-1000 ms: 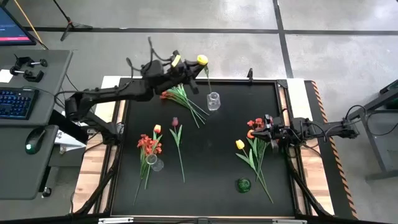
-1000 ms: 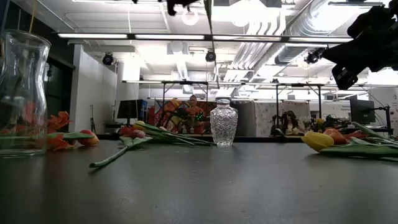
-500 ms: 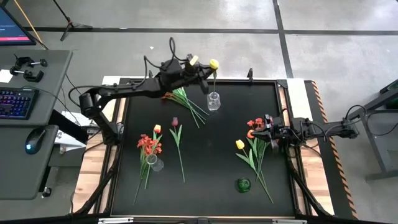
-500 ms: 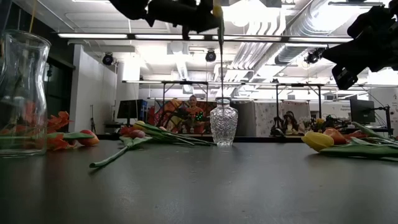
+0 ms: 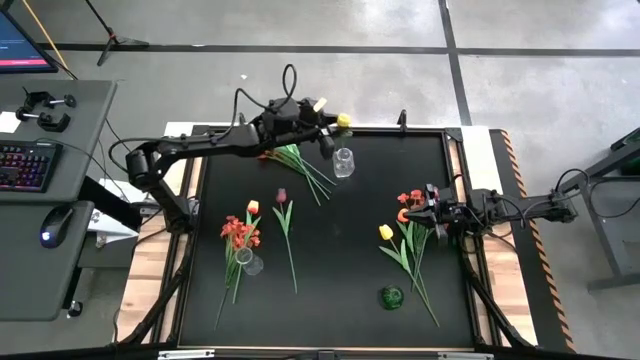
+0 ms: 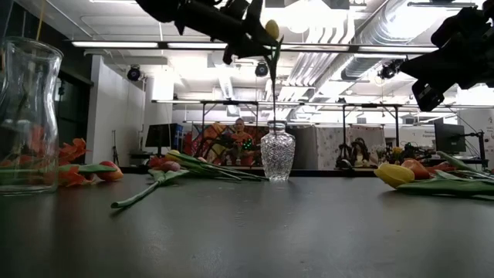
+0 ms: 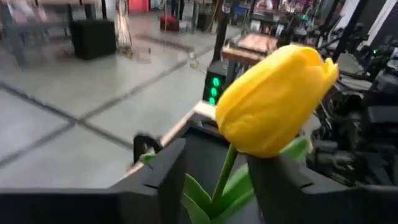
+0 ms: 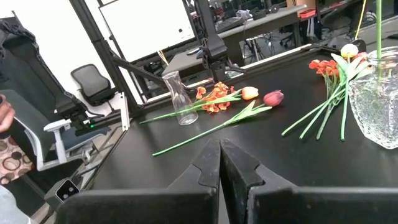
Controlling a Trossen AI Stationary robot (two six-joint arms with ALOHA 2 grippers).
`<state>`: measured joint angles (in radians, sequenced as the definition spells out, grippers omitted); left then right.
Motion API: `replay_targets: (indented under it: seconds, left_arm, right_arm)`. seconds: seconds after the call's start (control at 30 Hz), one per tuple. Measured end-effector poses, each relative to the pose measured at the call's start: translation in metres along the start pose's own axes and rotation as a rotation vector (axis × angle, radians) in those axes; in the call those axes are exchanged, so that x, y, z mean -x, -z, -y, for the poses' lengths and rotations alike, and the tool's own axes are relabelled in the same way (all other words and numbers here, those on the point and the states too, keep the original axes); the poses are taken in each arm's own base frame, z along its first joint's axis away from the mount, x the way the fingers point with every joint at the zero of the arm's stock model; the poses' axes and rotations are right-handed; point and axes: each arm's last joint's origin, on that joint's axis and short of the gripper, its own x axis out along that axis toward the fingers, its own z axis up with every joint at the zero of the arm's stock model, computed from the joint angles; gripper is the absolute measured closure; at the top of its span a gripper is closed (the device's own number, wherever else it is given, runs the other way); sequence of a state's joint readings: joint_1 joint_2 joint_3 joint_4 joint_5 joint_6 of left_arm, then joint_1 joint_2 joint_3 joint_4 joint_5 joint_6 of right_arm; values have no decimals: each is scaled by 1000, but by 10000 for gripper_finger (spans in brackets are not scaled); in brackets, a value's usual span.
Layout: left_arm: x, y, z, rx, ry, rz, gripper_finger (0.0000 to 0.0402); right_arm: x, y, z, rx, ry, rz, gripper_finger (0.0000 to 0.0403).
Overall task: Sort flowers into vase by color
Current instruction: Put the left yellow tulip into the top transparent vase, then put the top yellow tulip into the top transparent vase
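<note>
Worktop (image 5: pixel 330 250): black, rectangular, strewn with tulips.
Left gripper (image 5: pixel 325 128): at far edge, open around stem of yellow tulip (image 7: pixel 273 99), above cut-glass vase (image 5: pixel 343 161); lower than half a second ago.
Right gripper (image 5: pixel 432 215): near right edge, fingers pressed together, holding nothing.
Yellow tulip: plump closed head, thin green stem hanging straight down into vase mouth in low view; head now tilted, closer to vase.
Loose flowers (image 5: pixel 240 235): red-orange bunch by near-left clear vase (image 5: pixel 250 263).

Grey concrete floor (image 5: pixel 520 90) (taped lines), desk (image 5: pixel 40 200) left, ceiling ducts (image 6: pixel 340 31).
</note>
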<state>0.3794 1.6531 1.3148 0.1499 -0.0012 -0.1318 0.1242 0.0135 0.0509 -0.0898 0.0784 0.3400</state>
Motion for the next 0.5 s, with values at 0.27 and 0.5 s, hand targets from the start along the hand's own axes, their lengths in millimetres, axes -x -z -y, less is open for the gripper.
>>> replay_targets:
  seconds: [0.27,0.5]
  left_arm:
    - [37,-7,1,-27,-18,-180,172]
    - [49,-12,1,-27,-43,-199,163]
  right_arm:
    - [0,0,0,0,0,1,402]
    - [0,0,0,0,0,0,402]
